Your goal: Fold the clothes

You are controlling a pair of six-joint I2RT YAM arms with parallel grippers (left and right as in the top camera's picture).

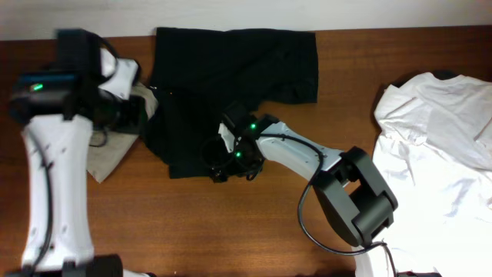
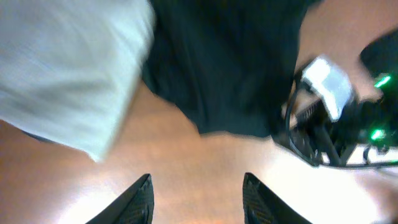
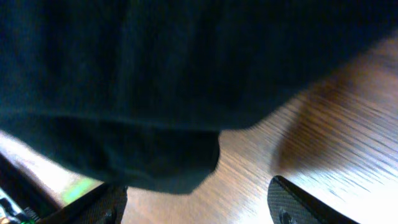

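Note:
The black garment lies spread at the table's far middle, partly folded over itself. It also fills the top of the right wrist view and shows in the left wrist view. A khaki-olive garment lies crumpled at its left, pale in the left wrist view. The white shirt lies at the right edge. My left gripper is open and empty above bare wood by the black garment's left edge. My right gripper is open at the garment's lower edge, with a black corner between its fingers.
The wooden table stretches toward me. The right arm's wrist with its green lights stands at the right of the left wrist view. The left arm's white body runs along the table's left side.

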